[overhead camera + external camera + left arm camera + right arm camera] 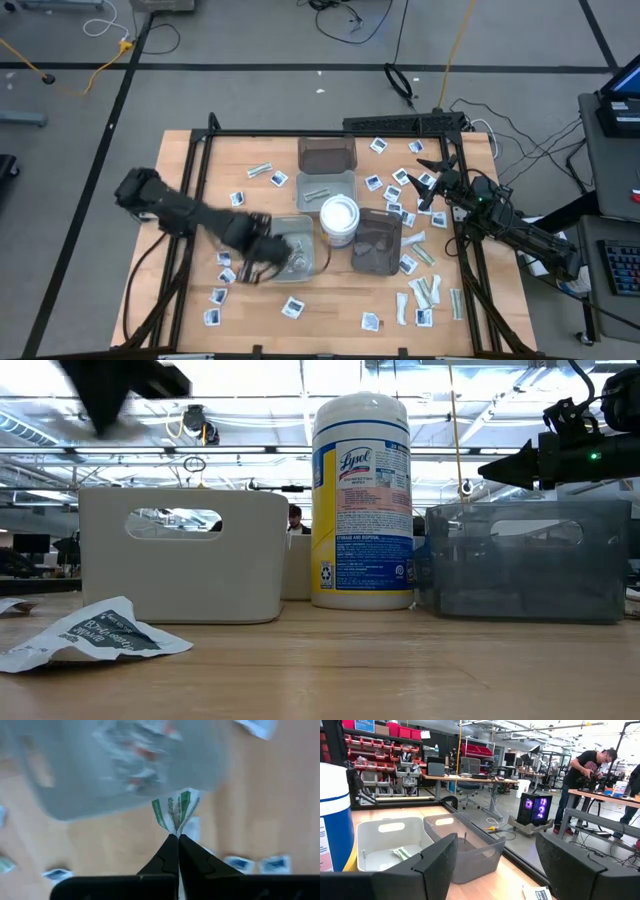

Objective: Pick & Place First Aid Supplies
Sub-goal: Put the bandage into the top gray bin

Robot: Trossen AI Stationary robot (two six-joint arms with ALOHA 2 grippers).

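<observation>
My left end effector (178, 839) was pinched shut on a green-printed packet (176, 811), its lettering unreadable, just above a grey tray (290, 252). Beyond it stood the Lysol wipes tub (361, 500). My right end effector (437, 186) hung wide open, empty, over scattered packets (414, 243).
</observation>
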